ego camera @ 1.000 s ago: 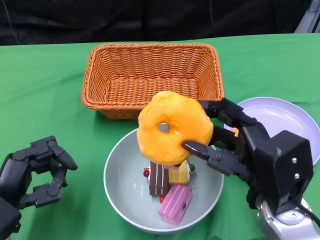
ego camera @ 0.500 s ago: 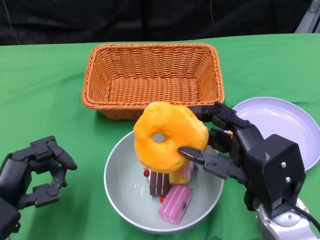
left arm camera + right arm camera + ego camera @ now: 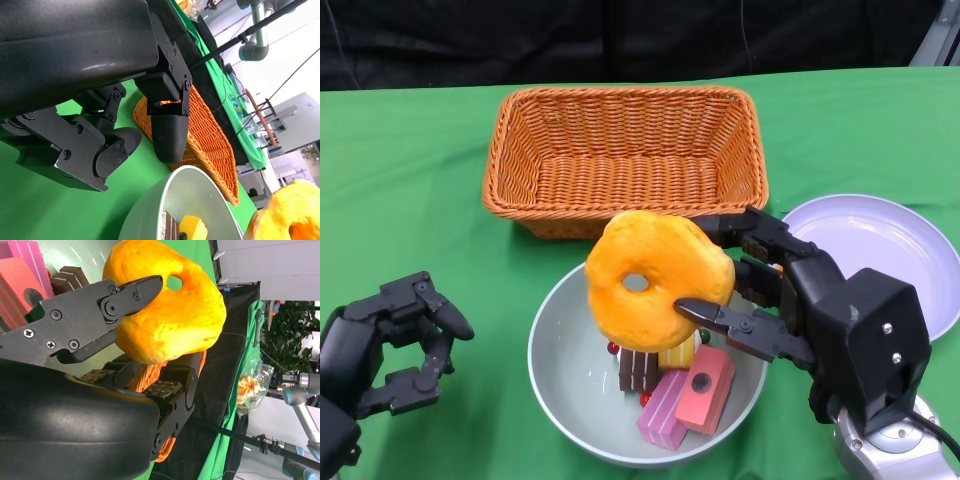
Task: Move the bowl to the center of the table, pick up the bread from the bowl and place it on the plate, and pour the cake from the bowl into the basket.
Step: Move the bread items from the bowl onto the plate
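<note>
We have the bread (image 3: 655, 280), a big orange ring with a hole through it, up in the air over the bowl (image 3: 565, 400), and our right hand (image 3: 790, 300) is pinching it: one black finger crosses its lower front face, the others wrap behind its far edge. From the right wrist camera the bread (image 3: 170, 315) sits clamped between an upper finger and the padded fingers beneath, clear as day.

The pale grey-green bowl sits on the green table (image 3: 400, 180) at about six o'clock from the wicker basket (image 3: 625, 155), its far rim just beside the basket's near wall. Inside the bowl we see the cake pieces: a dark chocolate slice (image 3: 638, 368), a yellow piece (image 3: 680, 356) mostly hidden under the bread, a pink block (image 3: 665, 410), and a red block (image 3: 708, 390) leaning on the pink one. A few small round bits lie among them.

The lilac plate (image 3: 880, 245) lies at three o'clock from the bowl, partly behind our right hand.

Our left hand (image 3: 395, 345) hovers at nine o'clock from the bowl, well apart from it, fingers curled nearly shut around nothing. The left wrist camera shows those fingers (image 3: 167, 135) above the cloth with the bowl rim (image 3: 165, 190) and basket (image 3: 210, 145) beyond.
</note>
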{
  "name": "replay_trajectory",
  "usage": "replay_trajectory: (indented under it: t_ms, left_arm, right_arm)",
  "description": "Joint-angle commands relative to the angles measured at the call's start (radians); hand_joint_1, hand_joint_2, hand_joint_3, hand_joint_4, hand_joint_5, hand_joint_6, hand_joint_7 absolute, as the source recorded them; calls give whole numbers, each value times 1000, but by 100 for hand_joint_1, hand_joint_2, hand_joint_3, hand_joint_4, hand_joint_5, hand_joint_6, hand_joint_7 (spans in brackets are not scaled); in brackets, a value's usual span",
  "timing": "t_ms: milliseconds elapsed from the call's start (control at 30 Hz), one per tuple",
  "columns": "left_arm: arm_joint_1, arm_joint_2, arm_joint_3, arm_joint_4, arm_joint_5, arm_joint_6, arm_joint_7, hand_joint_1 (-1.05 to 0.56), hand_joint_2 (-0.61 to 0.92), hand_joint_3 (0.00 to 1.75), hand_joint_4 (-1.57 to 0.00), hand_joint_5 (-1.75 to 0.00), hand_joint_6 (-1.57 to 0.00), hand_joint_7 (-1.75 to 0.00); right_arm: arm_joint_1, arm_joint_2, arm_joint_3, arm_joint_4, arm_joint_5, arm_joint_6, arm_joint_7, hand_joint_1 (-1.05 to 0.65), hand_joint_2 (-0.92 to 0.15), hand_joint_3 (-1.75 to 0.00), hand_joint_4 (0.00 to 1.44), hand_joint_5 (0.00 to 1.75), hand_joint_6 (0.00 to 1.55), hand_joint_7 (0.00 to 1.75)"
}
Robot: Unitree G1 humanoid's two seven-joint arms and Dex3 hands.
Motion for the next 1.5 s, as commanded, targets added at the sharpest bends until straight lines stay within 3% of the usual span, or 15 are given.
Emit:
replay_trajectory:
  t_ms: [33, 133, 200, 300, 700, 1000, 1100, 1500]
  left_arm:
    - [-11, 23, 4, 7, -10, -8, -6, 3, 59, 105, -79, -166, -76, -138]
    - [-8, 24, 3, 2, -9, -5, -4, 3, 59, 105, -79, -165, -76, -137]
    - [-8, 22, 3, 1, -9, -6, -3, 3, 60, 105, -79, -164, -76, -137]
    - [-8, 21, 3, -2, -9, 1, -1, 3, 60, 104, -80, -165, -77, -137]
    - [-10, 16, 0, -1, -2, -5, 5, 2, 58, 107, -81, -166, -76, -139]
    - [-11, 15, 0, 0, 0, -7, 8, 2, 57, 110, -81, -166, -76, -139]
    - [-10, 16, -2, 0, 1, -5, 7, 1, 57, 109, -81, -165, -76, -139]
    - [-14, 26, 0, 9, 1, -14, 6, 3, 58, 107, -80, -164, -76, -138]
  right_arm:
    - [0, 3, -18, -6, 30, -19, 3, -26, -92, -7, 88, 47, 74, 94]
    - [3, 17, -19, 1, 32, -39, -17, -24, -92, -6, 91, 107, 73, 98]
    - [5, 23, -19, 0, 30, -41, -28, -24, -92, -7, 84, 126, 71, 102]
    - [7, 35, -27, -1, 50, -45, -29, -23, -92, -10, 80, 137, 68, 108]
    - [8, 55, -108, -78, 211, 75, -11, -26, -92, -20, 74, 144, 57, 122]
    - [10, 49, -131, -116, 234, 120, -22, -26, -92, -21, 73, 144, 56, 122]
    - [33, 32, -255, -194, 310, 166, -54, -22, -92, -19, 73, 143, 59, 121]
    - [67, -19, -448, -188, 348, 156, -108, -17, -92, -28, 69, 147, 54, 122]
